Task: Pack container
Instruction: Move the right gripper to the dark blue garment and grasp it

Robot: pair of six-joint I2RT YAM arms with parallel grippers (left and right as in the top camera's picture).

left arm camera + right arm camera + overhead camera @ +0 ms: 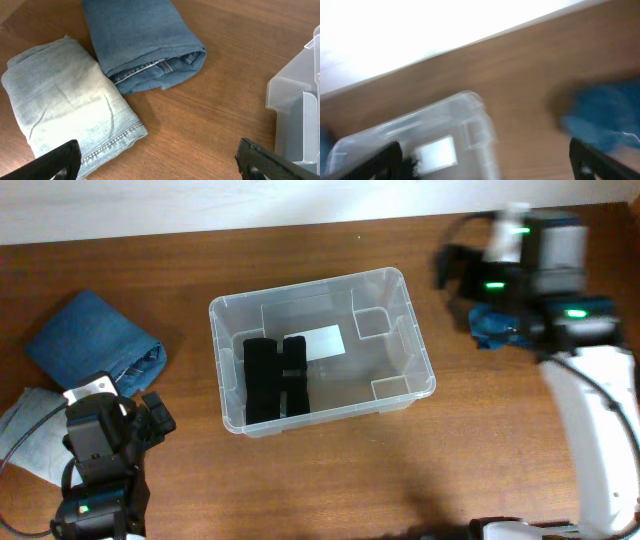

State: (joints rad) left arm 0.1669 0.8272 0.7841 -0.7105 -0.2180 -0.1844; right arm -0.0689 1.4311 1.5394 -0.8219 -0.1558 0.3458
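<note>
Container: the clear tub (420, 330) sits upright in the middle of the table (330, 480), between the two arms.
Packed: black folded cloth (272, 378) stands in the tub's left part; whether it is one piece or two is hard to tell.
Free space: the tub's right part is bare down to the white label (322, 343).
Not packed: the dark blue jeans (145, 45) and the pale jeans (65, 105) lie side by side, touching, left of the tub. A blue cloth (492, 330) lies to its right.
Left gripper (157, 157): spread wide and empty, near the two pairs of jeans.
Right gripper (485, 160): blurred, fingers apart, nothing between them, above the blue cloth.
Progress: probably an early stage, with three items to go.
</note>
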